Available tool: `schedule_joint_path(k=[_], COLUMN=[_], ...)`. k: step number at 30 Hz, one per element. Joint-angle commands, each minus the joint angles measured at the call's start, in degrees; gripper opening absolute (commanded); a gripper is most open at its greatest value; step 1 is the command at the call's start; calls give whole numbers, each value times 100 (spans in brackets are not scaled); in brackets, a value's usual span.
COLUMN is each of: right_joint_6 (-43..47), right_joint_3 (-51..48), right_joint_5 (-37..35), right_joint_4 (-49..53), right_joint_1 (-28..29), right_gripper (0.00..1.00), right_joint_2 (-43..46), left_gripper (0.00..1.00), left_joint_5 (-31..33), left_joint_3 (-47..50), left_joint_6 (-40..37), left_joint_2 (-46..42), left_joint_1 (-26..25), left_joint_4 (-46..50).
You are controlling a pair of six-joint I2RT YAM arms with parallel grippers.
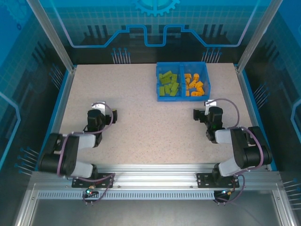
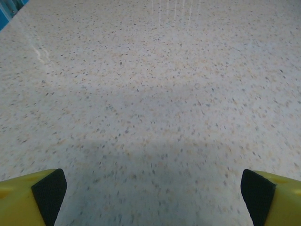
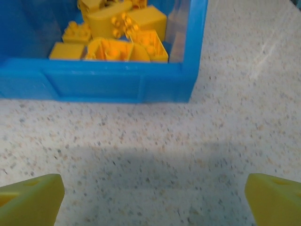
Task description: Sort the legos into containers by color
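Note:
The blue bin stands at the far middle-right of the table. Its left compartment holds several lime green legos; its right compartment holds several orange legos. In the right wrist view the bin's near wall lies just ahead, with orange legos piled behind it. My right gripper is open and empty, a short way in front of the bin. My left gripper is open over bare table at the left, nothing between its fingers.
The speckled tabletop is ringed by a blue border and metal frame posts. The arm bases sit on a rail at the near edge.

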State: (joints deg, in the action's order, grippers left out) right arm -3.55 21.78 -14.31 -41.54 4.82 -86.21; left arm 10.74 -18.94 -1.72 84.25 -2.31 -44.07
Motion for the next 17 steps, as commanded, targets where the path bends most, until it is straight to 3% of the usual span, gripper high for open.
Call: schedule_joint_path(k=[1, 17], right_joint_6=[148, 197], right_joint_3=[150, 153], right_joint_5=[24, 53], right_joint_4=[-474, -442], right_joint_1=[18, 46], right_gripper=[100, 100], right_joint_2=[-2, 8], left_gripper=[99, 99], left_joint_5=[-778, -626], left_joint_3=[-568, -482], left_joint_6=[147, 217], left_joint_2=[217, 269], left_joint_1=[173, 198], left_joint_4=[179, -118])
